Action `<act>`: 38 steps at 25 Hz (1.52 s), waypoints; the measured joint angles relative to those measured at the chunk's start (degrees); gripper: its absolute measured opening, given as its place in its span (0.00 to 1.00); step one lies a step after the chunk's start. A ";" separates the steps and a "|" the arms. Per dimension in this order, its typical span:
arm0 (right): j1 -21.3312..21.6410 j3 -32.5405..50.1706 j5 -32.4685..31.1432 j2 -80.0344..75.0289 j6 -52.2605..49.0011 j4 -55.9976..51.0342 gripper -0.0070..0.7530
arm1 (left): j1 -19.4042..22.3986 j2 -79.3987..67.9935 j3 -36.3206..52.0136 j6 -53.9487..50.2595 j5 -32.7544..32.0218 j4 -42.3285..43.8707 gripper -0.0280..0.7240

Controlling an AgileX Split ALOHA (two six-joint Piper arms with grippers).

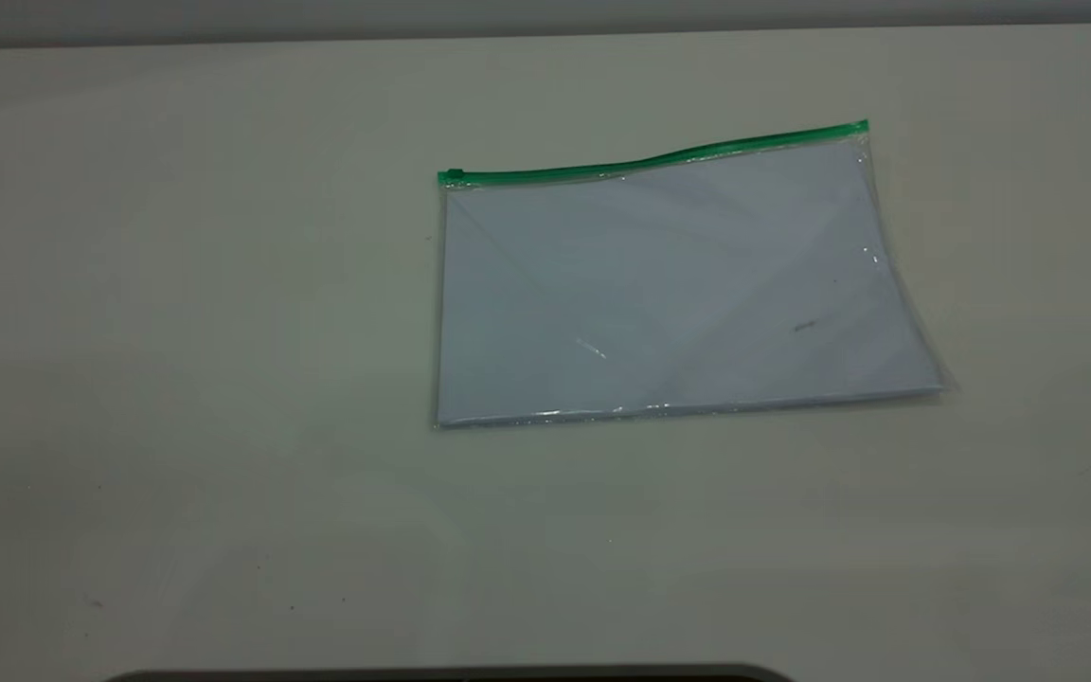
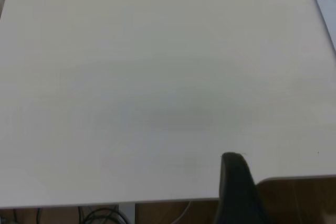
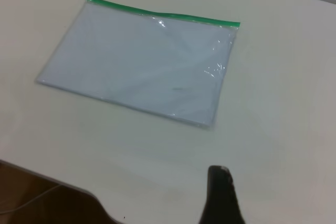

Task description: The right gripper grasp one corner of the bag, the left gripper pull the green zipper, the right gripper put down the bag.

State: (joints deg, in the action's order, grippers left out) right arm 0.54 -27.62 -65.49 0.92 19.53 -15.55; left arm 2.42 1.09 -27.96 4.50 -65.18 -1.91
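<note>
You are looking at a clear bag (image 1: 678,284) lying flat on the pale tabletop (image 1: 176,379), right of centre. Its green zipper (image 1: 650,161) is running along the far edge, with the slider (image 1: 452,176) sitting at the left end. Paper is filling the bag, keeping it flat.

Neither arm is reaching over the bag. A dark part of the left gripper (image 2: 236,187) is hanging over the near tabletop edge, left of the bag; the right gripper (image 3: 220,195) is hanging near the bag's right side. You cannot tell how either gripper is set.

Nothing is holding the bag. This could be before lifting or after setting down.
</note>
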 joint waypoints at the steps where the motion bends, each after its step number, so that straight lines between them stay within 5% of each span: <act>1: 0.00 0.00 0.00 0.00 0.00 0.00 0.77 | 0.00 0.00 0.00 0.00 0.00 0.01 0.72; 19: 0.00 0.00 0.00 0.00 -0.57 0.76 0.77 | 0.00 0.00 0.00 0.00 0.00 0.01 0.72; 38: 0.00 0.00 0.41 0.00 -14.96 12.33 0.77 | 0.05 0.00 0.00 -0.03 0.00 0.01 0.72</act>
State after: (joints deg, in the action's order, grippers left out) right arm 0.54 -27.62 -65.08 0.92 4.57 -3.21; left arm 2.46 1.09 -27.96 4.47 -65.18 -1.90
